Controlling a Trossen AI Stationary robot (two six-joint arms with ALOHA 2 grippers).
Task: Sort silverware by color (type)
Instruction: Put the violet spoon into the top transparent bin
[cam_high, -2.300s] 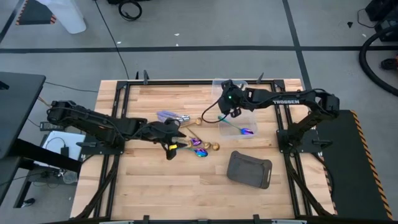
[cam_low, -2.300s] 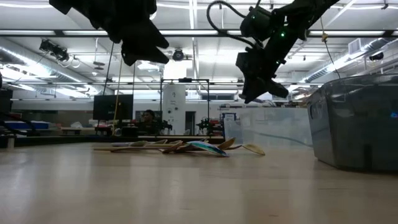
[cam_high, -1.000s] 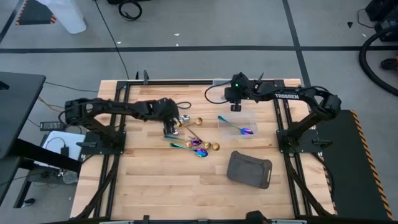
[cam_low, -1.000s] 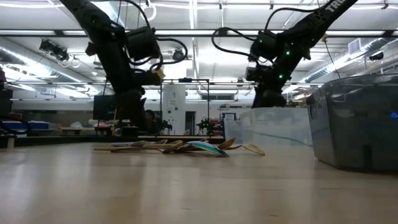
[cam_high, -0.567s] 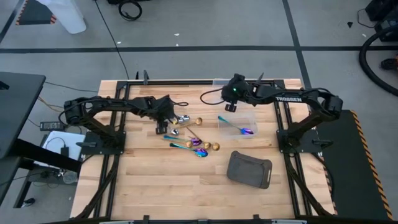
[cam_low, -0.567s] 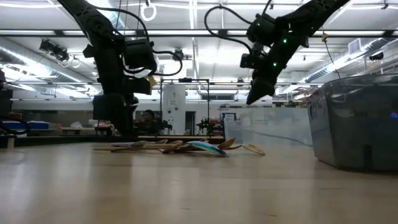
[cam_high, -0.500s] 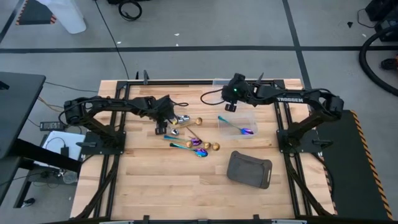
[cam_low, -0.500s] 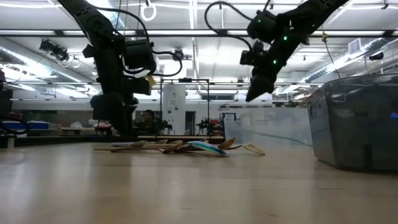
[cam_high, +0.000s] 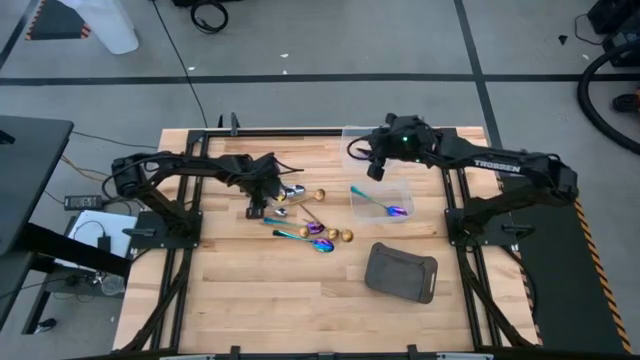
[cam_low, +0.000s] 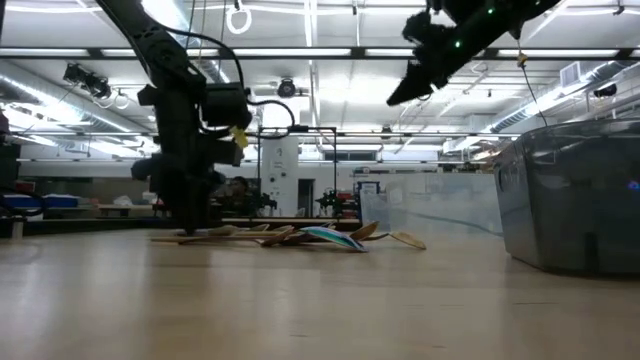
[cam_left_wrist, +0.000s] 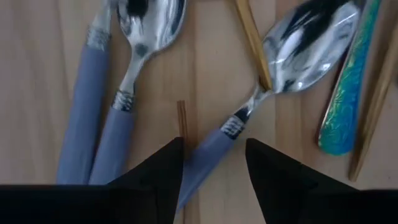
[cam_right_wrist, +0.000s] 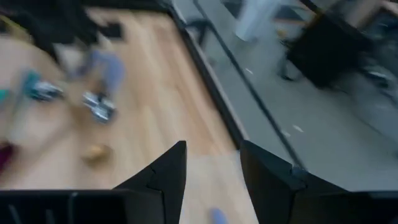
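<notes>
The silverware lies in a loose pile on the wooden table: lilac-handled silver spoons, iridescent ones and gold ones. Two iridescent spoons lie in a clear tub. My left gripper points down, low over the lilac spoons. It is open, and its fingers stand on either side of one lilac handle that lies flat on the wood. My right gripper is open and holds nothing. It hangs high over the far part of the tub.
A dark grey tray lies near the right front. The clear tub stands at the far edge. Bare wood stretches along the near half of the table. In the low view a big clear tub wall stands at the right.
My left gripper has sunk toward the lilac spoons and shifted a little toward the table's left edge, turning as it went. My right gripper has risen well clear of the tub and tipped up toward level. The silverware has stayed where it was.
</notes>
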